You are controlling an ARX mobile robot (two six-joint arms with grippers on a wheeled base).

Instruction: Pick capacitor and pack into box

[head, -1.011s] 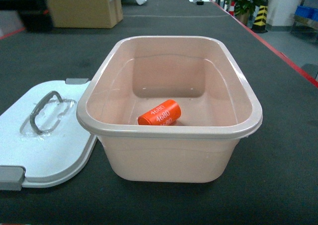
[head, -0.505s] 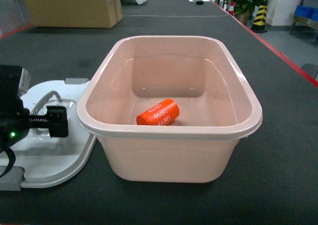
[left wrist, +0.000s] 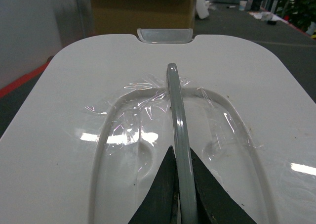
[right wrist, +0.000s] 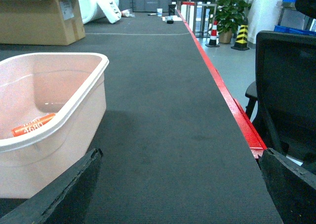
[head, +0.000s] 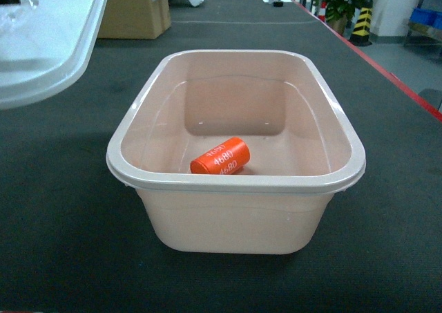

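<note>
Head view, lid [head: 48, 40] aloft, left pincer [left wrist: 181, 184] clenched on handle [left wrist: 177, 125], right pincer [right wrist: 180, 194] released

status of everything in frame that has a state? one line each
box: open, lid off, upright on the table.
capacitor: lying on its side on the box floor.
lid: held in the air to the left of the box, handle raised.
left gripper: shut on the handle.
right gripper: open, holding nothing, right of the box.
carton: flaps open.
</note>
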